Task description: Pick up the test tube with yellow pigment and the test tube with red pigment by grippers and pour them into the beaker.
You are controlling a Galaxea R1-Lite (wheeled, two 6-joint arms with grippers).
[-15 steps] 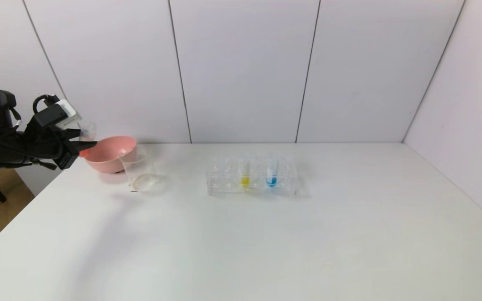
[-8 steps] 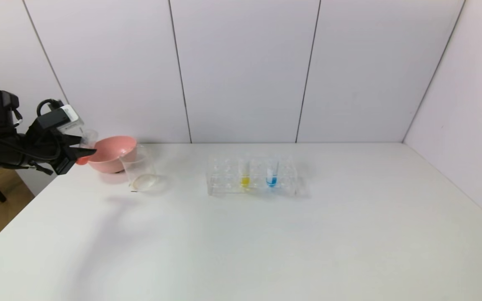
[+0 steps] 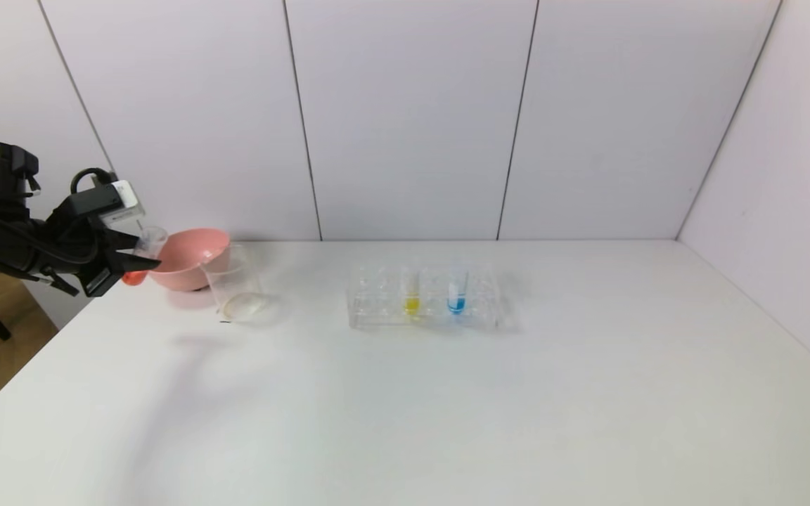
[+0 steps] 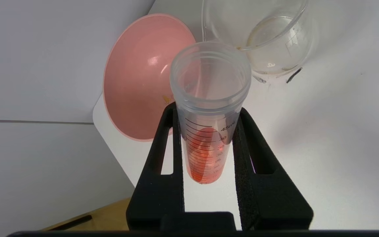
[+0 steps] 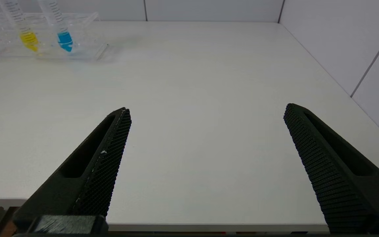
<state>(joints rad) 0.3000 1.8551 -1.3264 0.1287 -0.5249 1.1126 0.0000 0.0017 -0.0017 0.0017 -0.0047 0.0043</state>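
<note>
Left claw (image 3: pixel 139 261) is clamped on the test tube with red pigment (image 3: pixel 139 258), off the tabletop's (image 3: pixel 405 393) left edge at the far-left corner. In the left wrist view the two black fingers (image 4: pixel 163 144) pinch the tube's graduated wall below its rim; mouth is open, no cap, red liquid (image 4: pixel 204 158) pooled in the rounded tip. Tube's long axis is tilted, mouth up and leaning toward the bowl, tip lower and further left.

Key relation: the beaker (image 3: pixel 234 281) lies to the claw's right and a bit nearer the robot, w/ the pink bowl (image 3: pixel 187 258) between, just beside the tube. Bowl and beaker look touching or nearly so; can't tell which. So the tube mouth prob. has to travel right, over or around the bowl rim, before tipping, else the pour lands in the bowl. Beaker looks about empty, only a faint film on its bottom.

Test tube with yellow pigment (image 3: pixel 411 289) stands upright in the clear rack (image 3: pixel 425 299) mid-tabletop, well apart from the left claw, next to a tube w/ blue liquid (image 3: pixel 456 289). Right claw (image 5: pixel 206 131) hangs spread wide and empty over the tabletop's near-right part; the rack sits ahead of it and to its left, so the right arm is the nearer one for yellow. Nothing stands between it and the rack.
</note>
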